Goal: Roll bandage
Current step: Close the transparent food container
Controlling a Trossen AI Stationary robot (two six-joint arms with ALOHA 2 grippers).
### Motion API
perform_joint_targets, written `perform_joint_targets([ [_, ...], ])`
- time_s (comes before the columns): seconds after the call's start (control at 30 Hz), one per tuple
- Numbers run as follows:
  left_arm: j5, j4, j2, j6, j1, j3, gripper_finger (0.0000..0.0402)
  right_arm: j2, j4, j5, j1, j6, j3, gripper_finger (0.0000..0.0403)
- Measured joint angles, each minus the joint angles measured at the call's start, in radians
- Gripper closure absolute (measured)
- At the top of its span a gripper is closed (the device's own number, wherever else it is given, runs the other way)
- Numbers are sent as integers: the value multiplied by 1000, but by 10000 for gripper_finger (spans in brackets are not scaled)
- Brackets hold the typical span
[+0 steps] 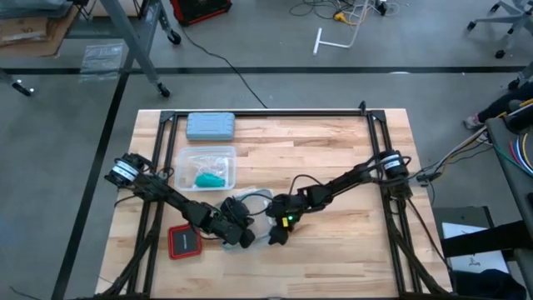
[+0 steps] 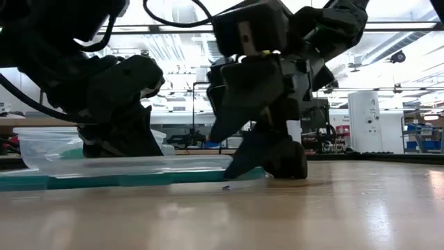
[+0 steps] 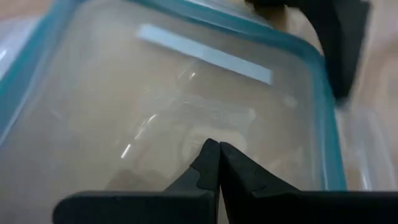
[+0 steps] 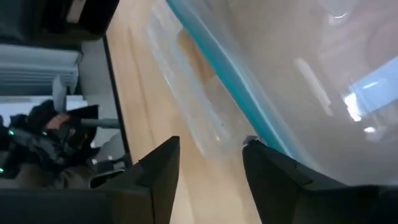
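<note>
The teal bandage (image 1: 208,177) lies bunched inside a clear open tub (image 1: 230,160) at the table's left middle, and no gripper touches it. Nearer the front edge a clear lid with a teal rim (image 1: 256,202) lies flat on the table (image 2: 139,179). My left gripper (image 3: 217,155) is shut, its tips down on the lid. My right gripper (image 4: 208,149) stands open at the lid's right edge, low over the wood. My left gripper presses its shut fingertips (image 3: 209,163) onto the clear middle panel of the lid (image 3: 186,118), coming from above and slanting down; the lid lies flat on the table. My right gripper has one fingertip (image 4: 254,147) against the lid's teal rim (image 4: 239,121) at its right edge, slanting down from the table's right. Its other finger (image 4: 163,158) stands apart over bare wood.
A grey-blue hard case (image 1: 210,125) lies at the far left of the table. A red square thing (image 1: 183,242) sits near the front left beside my left arm. The table's right half (image 1: 350,242) is bare wood inside the black frame.
</note>
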State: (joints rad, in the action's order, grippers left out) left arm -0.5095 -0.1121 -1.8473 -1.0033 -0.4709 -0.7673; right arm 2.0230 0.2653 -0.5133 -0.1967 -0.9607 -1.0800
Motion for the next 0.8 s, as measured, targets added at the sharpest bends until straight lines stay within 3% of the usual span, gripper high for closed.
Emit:
perform_joint_targets([
  [0.13, -3, 4, 1, -21, -2, 1, 401, 18, -10, 38, -2, -82, -36, 249],
  [0.3, -25, 7, 0, -45, 2, 0, 401, 23, 9, 159, -3, -361, -53, 262],
  [0.43, -30, 5, -1, -47, 3, 0, 401, 21, 17, 218, -12, -464, -37, 271],
  [0.6, -29, 4, -1, -30, 2, -1, 401, 19, 10, 252, -23, -474, -33, 282],
  [0.8, -15, 16, 34, 20, -2, 0, 401, 19, -22, 308, -41, -98, -61, 279],
])
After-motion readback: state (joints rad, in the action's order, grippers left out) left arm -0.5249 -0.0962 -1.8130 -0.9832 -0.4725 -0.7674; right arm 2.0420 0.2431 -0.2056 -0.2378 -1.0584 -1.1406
